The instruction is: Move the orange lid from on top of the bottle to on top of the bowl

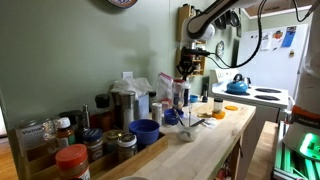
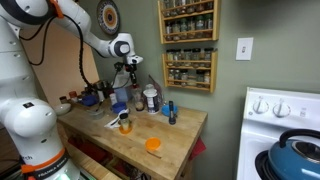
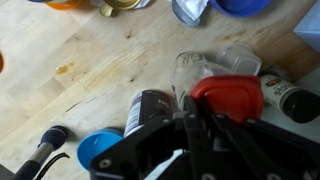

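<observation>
My gripper (image 1: 185, 70) hangs over a cluster of bottles at the back of the wooden counter; it also shows in an exterior view (image 2: 127, 70). In the wrist view its dark fingers (image 3: 192, 108) are drawn together at the left edge of the orange lid (image 3: 230, 96), which looks large and close to the camera. A clear plastic bottle (image 3: 196, 66) lies just beyond the lid. The same bottle stands under the gripper in an exterior view (image 1: 180, 93). The blue bowl (image 1: 144, 130) sits nearer the counter's front; its rim shows at the wrist view's top right (image 3: 240, 6).
A squat jar with a wide orange-red lid (image 1: 72, 157) stands in the foreground. A black can (image 3: 148, 108) and a blue cap (image 3: 98, 149) sit beside the fingers. A flat orange disc (image 2: 153, 145) lies on the counter (image 2: 150, 128). A stove with a blue kettle (image 1: 237, 86) adjoins the counter.
</observation>
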